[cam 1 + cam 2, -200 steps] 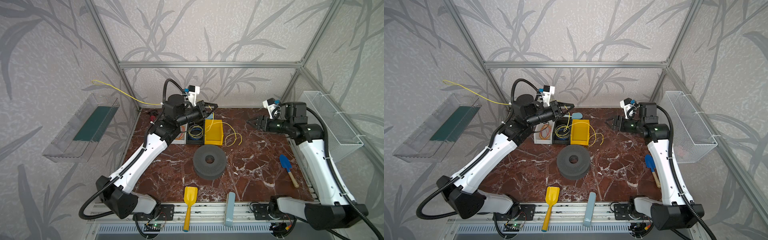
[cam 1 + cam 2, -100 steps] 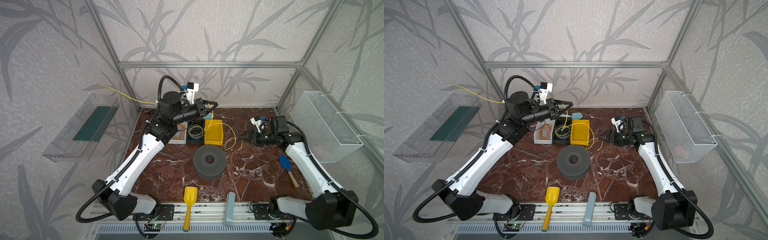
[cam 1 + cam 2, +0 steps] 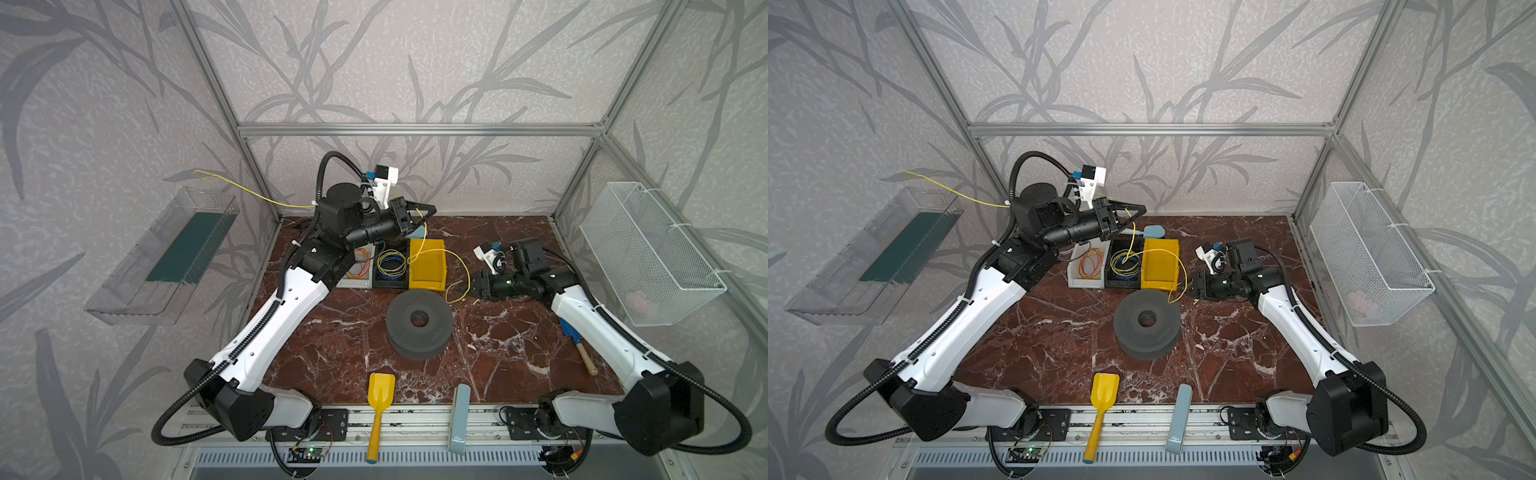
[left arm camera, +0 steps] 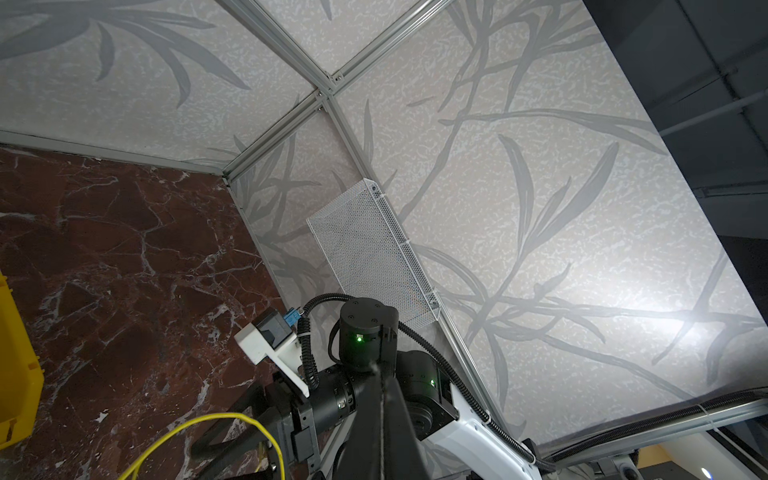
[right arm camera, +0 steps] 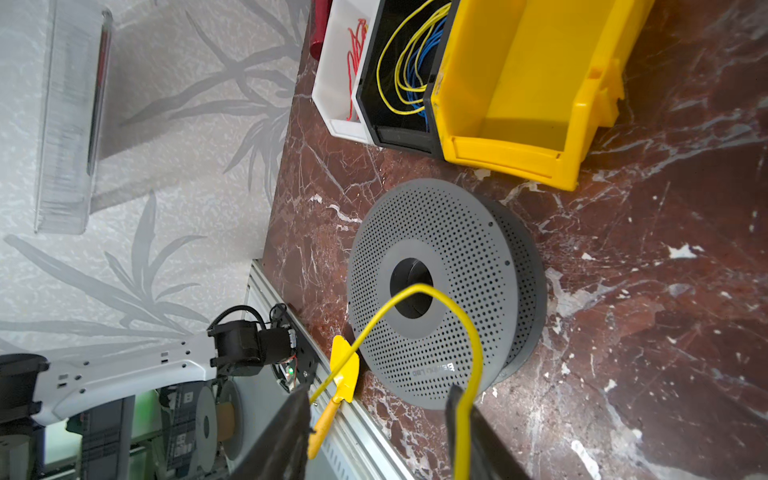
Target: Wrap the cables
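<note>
1. Dark red marble tabletop, closed in by leaf-patterned walls, carries a grey perforated plastic spool lying flat near its middle.
2. One long, very thin pale-yellow wire comes from high beyond the spool's far left. It reaches the left gripper, crosses the open yellow plastic bin just behind the spool, then curls into a loop beside the spool's far right edge.
3. Raised behind the spool, the left gripper is clenched and appears to pinch the wire.
4. The right gripper sits low, just beside the spool's far right edge. Its jaws are apart and the loop lies between them, one strand against a finger; nothing is gripped.
5. No wire lies on the spool, so the wrapping looks barely begun. The step in hand seems to be catching the loose loop.
6. Next, the right jaws need to close squarely on a strand this thin, then lead it to the spool without dragging the bin.
</note>
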